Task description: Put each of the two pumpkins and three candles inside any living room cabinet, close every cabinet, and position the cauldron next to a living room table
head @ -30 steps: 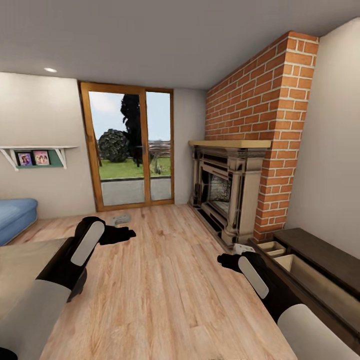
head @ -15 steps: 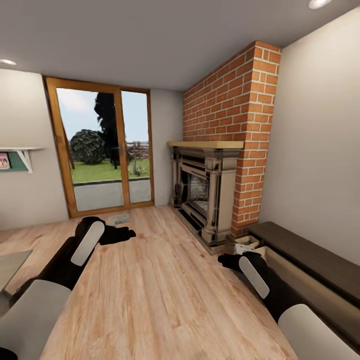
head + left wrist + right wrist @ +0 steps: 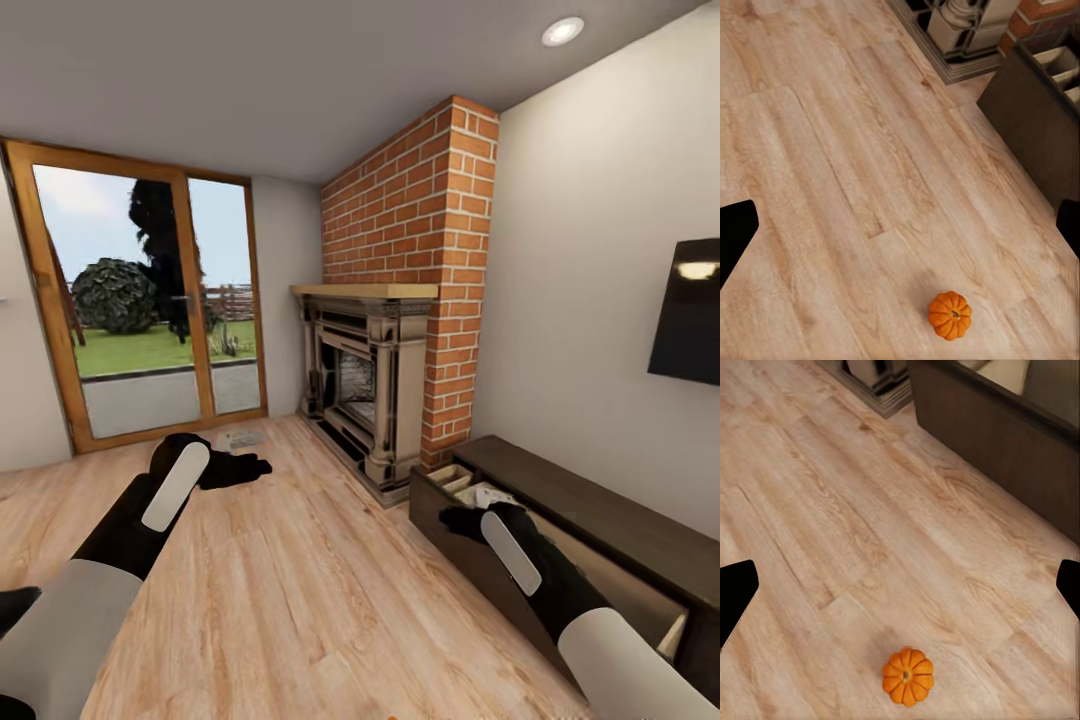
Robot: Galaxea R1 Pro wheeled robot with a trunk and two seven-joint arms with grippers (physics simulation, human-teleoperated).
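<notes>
Wood flooring runs beneath us; one pumpkin (image 3: 907, 676) sits on it below and ahead of both wrists, free of our spread, empty right fingers (image 3: 739, 589) and left fingers (image 3: 736, 229), near the open cabinet (image 3: 600, 520).

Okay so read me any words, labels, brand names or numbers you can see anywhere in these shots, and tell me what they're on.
None: no readable text anywhere.
The wall screen is dark and shows no logo.
The cabinet, the fireplace and the brick chimney carry no lettering.
The pumpkin on the wooden floor bears no label.
</notes>
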